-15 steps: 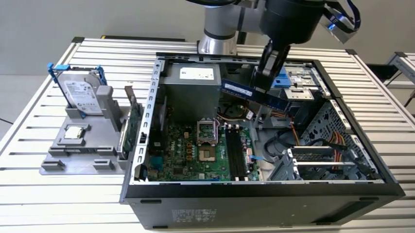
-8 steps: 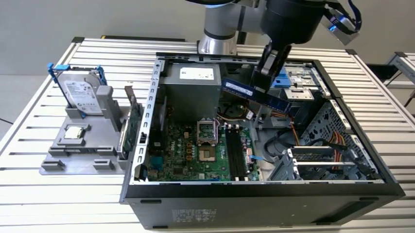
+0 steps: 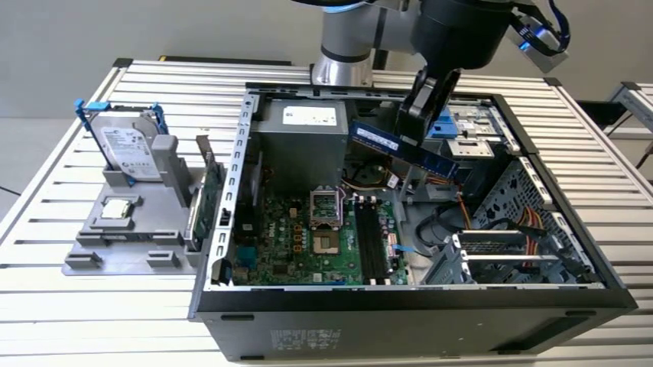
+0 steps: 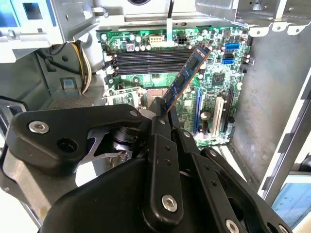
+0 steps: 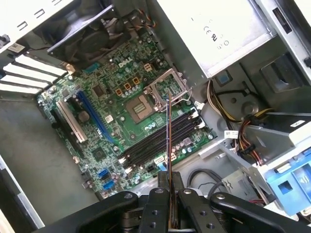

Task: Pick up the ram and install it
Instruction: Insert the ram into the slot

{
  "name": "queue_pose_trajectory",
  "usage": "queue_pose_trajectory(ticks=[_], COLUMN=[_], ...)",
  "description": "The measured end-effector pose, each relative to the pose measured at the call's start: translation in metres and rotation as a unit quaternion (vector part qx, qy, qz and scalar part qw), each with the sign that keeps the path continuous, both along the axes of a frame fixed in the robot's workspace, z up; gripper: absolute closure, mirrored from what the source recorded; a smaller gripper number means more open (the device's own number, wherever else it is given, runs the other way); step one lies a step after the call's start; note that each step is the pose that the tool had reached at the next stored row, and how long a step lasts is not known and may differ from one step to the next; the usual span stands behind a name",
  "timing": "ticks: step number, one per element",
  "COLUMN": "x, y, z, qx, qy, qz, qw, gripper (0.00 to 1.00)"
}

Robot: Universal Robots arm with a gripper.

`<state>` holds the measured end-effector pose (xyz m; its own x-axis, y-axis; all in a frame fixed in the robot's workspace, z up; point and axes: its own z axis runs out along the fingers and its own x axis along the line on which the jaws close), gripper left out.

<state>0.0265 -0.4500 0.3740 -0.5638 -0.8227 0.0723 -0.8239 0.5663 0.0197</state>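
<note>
We see a slatted metal table (image 3: 72, 313); an open computer case (image 3: 408, 325) and a grey holder (image 3: 122, 241) rest on it.

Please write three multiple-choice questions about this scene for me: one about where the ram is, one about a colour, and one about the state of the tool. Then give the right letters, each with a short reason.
1. Where is the ram?
A. Lying on the slatted table.
B. In the air over the motherboard, held by the tool.
C. Seated fully in a memory slot.

2. What colour is the motherboard?
A. Red.
B. White.
C. Green.

3. In what state is the tool?
A. Shut on the ram.
B. Open and empty.
C. Shut on a cable.

Answers:
1 B: in the exterior view the ram hangs tilted above the motherboard, apart from it.
2 C: both wrist views show the motherboard as green.
3 A: in the first wrist view the tool clamps the middle of the ram, seen edge-on.
</note>
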Motion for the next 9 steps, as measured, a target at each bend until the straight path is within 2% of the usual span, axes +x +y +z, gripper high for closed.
queue_pose_trajectory(ticks=[9], x=[0.0014], y=[0.0000], z=[0.0000], qx=[0.0000], qy=[0.0000], qz=[-0.030], qw=[0.9996], gripper=[1.00])
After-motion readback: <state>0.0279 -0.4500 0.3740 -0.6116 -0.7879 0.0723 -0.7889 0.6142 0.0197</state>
